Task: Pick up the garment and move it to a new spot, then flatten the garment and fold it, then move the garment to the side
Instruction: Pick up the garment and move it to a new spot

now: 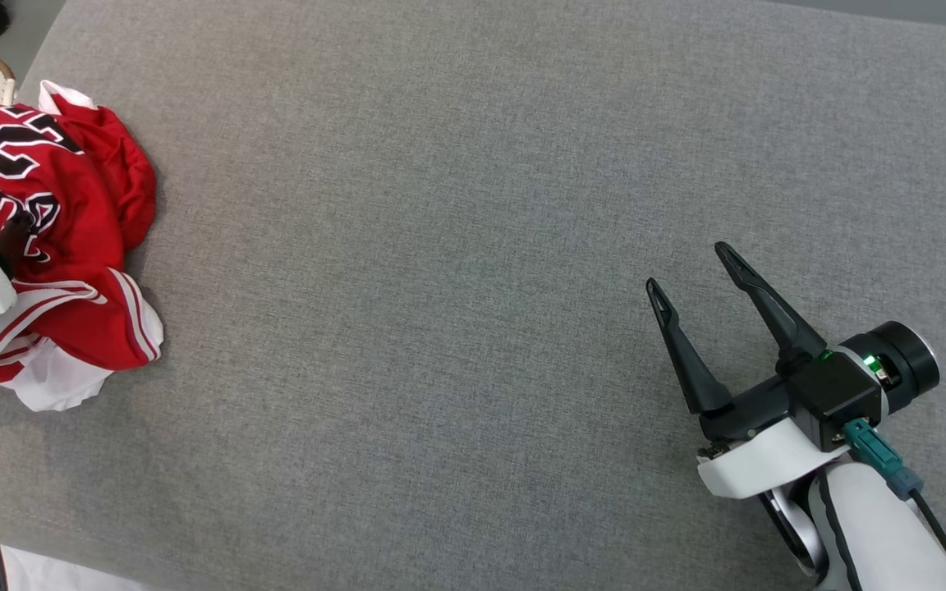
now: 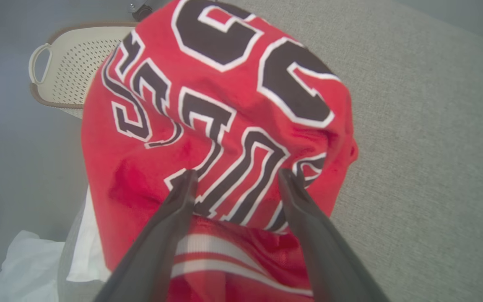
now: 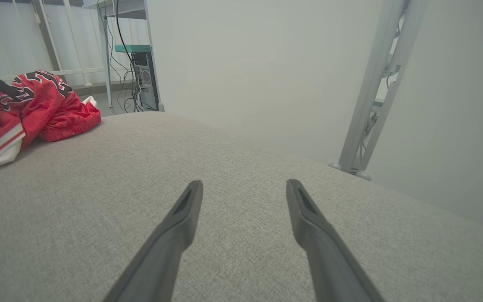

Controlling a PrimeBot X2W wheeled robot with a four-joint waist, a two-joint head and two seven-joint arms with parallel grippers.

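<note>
One crumpled red basketball jersey [image 1: 71, 205] lies bunched at the left edge of the grey cloth-covered counter [image 1: 473, 246]. It looks light, limp and likely slick, best pinched at a raised fold or the striped hem. The left pincer [image 2: 236, 176] stands open, tips at the lettered cloth, gripping nothing. The right pincer [image 1: 686, 267], open and empty, hovers well apart. One pale perforated basket [image 2: 69, 63] sits just beyond the jersey.

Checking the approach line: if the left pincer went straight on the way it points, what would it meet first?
The red garment, just ahead of the open left pincer; contact is unclear.
</note>
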